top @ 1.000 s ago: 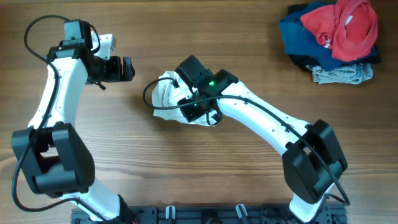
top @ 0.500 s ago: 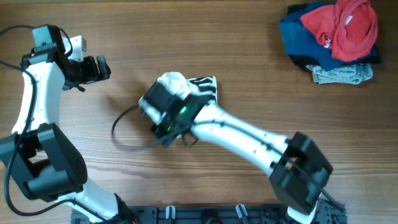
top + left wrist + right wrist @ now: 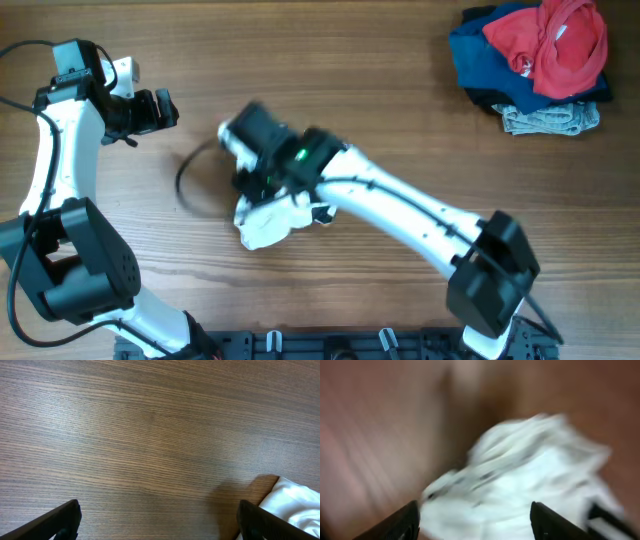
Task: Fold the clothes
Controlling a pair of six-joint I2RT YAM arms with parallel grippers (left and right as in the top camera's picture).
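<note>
The white T-shirt (image 3: 265,222) lies as a crumpled bundle on the wooden table, left of centre. My right gripper (image 3: 263,190) points down right over its far side. In the blurred right wrist view the fingers (image 3: 475,525) stand wide apart with the white fabric (image 3: 520,475) filling the space between them. My left gripper (image 3: 168,108) is open and empty, at the far left, apart from the shirt. In the left wrist view its fingers (image 3: 162,525) are spread over bare wood, and a corner of the shirt (image 3: 292,505) shows at the lower right.
A pile of other clothes sits at the back right corner: a red garment (image 3: 550,40) on top, a navy one (image 3: 480,55) under it, a grey one (image 3: 550,120) at the front. A black cable (image 3: 185,185) loops beside the right arm.
The right arm has swung round and the white shirt bundle has moved towards the table's front. The left arm pulled back to the left within the last second and has held still since.
</note>
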